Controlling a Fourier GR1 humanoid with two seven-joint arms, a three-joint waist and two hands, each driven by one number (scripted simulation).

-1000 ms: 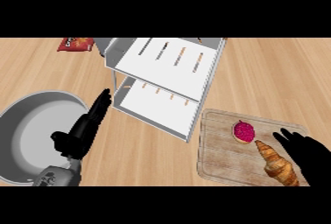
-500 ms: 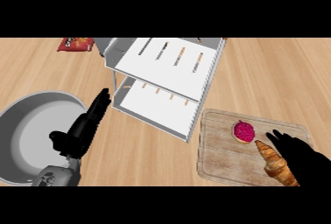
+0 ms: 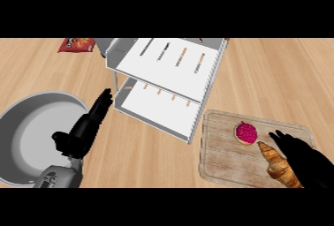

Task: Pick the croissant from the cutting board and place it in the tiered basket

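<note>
Closest to the robot, the right hand (image 3: pixel 306 161) is open, fingers straight, just beside the one croissant (image 3: pixel 279 165), which lies on the near right part of the one cutting board (image 3: pixel 225 159). The croissant looks light, soft and flaky, so it could crush; I think the thick middle is the best place to take hold. One pink-topped donut (image 3: pixel 246 132) sits a little farther back on the board. The left hand (image 3: pixel 85 130) is open too, fingers straight, at the rim of the one grey pan (image 3: pixel 26 128). Farther off stands the one tiered basket (image 3: pixel 166 84), with two white shelves. Farthest on the bench (image 3: pixel 280 75) lies one red snack bag (image 3: pixel 77 44).
</note>
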